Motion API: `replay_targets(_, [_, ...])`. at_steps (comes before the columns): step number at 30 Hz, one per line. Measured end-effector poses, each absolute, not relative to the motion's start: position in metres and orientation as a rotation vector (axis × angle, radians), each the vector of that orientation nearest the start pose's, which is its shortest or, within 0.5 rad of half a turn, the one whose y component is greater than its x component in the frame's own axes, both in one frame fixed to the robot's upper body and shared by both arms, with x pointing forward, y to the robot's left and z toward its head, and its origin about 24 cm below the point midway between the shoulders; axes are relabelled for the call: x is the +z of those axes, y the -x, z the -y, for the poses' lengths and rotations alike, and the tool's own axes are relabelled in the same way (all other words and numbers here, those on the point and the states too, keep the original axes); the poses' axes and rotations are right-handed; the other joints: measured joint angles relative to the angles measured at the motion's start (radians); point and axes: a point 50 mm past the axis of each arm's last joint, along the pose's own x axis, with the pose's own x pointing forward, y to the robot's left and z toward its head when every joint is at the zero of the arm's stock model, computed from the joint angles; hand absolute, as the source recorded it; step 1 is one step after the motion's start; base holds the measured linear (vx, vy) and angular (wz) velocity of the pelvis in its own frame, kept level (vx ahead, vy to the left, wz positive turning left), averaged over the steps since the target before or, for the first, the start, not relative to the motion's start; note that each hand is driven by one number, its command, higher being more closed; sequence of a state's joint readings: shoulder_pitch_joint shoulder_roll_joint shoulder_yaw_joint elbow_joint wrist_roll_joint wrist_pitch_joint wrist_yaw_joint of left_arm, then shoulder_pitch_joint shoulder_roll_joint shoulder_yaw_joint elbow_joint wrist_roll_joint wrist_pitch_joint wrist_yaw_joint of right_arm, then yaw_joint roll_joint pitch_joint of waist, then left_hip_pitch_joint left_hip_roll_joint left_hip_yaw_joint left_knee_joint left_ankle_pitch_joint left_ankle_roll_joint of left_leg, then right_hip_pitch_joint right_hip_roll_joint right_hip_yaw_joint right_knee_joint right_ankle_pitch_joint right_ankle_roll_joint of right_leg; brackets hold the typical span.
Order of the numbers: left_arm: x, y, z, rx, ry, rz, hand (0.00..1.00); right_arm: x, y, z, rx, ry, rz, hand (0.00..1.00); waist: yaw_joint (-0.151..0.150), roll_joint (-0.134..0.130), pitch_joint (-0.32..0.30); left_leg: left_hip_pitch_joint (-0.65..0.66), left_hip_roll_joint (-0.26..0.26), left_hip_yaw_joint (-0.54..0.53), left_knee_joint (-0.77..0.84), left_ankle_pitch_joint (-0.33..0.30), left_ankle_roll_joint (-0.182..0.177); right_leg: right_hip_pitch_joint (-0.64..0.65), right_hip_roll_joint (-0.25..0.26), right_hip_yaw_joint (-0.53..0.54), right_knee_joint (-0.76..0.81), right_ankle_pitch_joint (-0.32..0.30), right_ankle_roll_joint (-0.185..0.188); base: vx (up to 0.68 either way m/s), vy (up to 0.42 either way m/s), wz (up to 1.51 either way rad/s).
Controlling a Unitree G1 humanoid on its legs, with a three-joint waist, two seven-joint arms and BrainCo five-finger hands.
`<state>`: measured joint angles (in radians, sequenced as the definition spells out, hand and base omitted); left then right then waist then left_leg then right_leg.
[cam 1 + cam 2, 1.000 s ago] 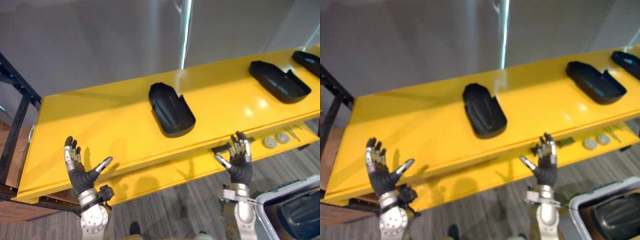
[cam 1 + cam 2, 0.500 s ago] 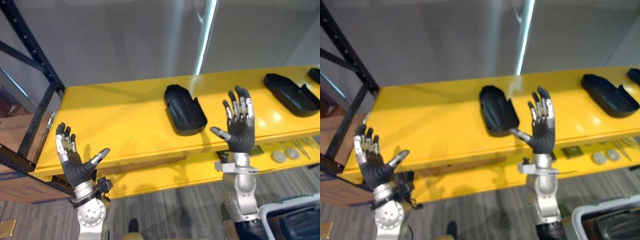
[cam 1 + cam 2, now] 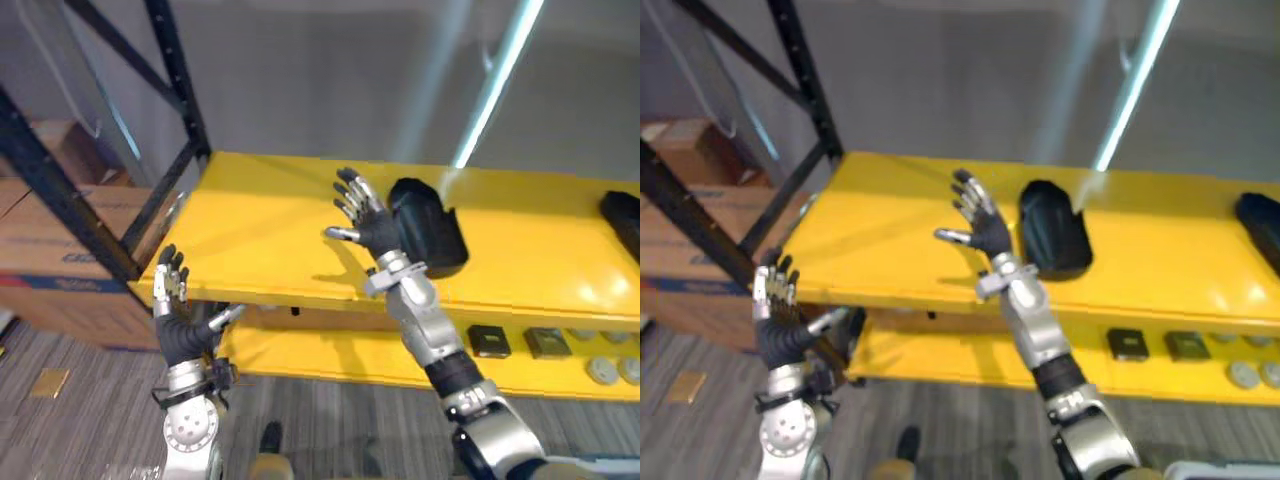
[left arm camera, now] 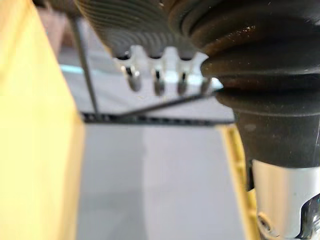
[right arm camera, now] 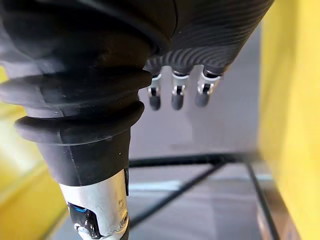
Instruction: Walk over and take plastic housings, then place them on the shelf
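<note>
Both hands are open and empty, the right hand (image 3: 372,226) over the yellow shelf (image 3: 265,228) just beside the black housing (image 3: 432,232) lying on it, the left hand (image 3: 182,332) below the shelf's front edge.

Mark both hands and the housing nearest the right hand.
right hand (image 3: 374,230): left eye view, on its dark middle.
left hand (image 3: 180,338): left eye view, on its dark middle.
black housing (image 3: 432,232): left eye view, middle of its shell.

The left robot hand (image 3: 180,337) and right robot hand (image 3: 375,229) show silver dark-tipped fingers (image 3: 357,194), black ribbed covers (image 5: 220,25).
</note>
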<state>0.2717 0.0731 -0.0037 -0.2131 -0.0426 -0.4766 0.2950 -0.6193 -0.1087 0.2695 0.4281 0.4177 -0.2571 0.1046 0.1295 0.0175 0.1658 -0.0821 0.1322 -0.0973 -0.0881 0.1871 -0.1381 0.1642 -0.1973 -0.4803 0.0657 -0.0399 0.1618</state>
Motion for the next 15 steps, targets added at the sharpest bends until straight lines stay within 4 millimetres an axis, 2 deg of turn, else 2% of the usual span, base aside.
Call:
replay_targets(3, [0.079,-0.189,-0.187,0.309,0.041,0.434,0.0,0.152,-0.362,0.075,0.407,-0.144,0.351,0.0,0.018,0.028,0.039,-0.051,0.0,-0.032,0.001,0.018,0.002,-0.039,0.001,-0.034,0.035,-0.01,0.0,-0.1,0.001,0.37])
replay_targets(8, [0.083,-0.192,-0.186,0.302,0.083,0.457,0.0,0.161,-0.382,0.095,0.269,-0.126,0.331,0.0,0.045,0.051,0.124,-0.086,-0.01,-0.032,0.005,0.04,0.012,-0.082,-0.022,-0.042,0.087,-0.024,0.006,-0.06,0.014,0.13])
replay_targets(13, [0.098,-0.205,-0.174,0.232,0.141,0.53,0.0,0.181,-0.399,0.132,0.037,-0.091,0.346,0.0,0.044,0.078,0.233,-0.097,-0.043,-0.028,0.006,0.062,0.015,-0.131,-0.085,-0.035,0.194,-0.066,0.018,-0.02,0.004,0.06])
replay_targets(15, [0.1,-0.207,-0.169,0.208,0.16,0.535,0.0,0.191,-0.4,0.139,-0.003,-0.08,0.388,0.0,0.043,0.085,0.241,-0.109,-0.046,-0.024,0.006,0.062,0.015,-0.158,-0.097,-0.029,0.219,-0.073,0.022,-0.01,-0.037,-0.02])
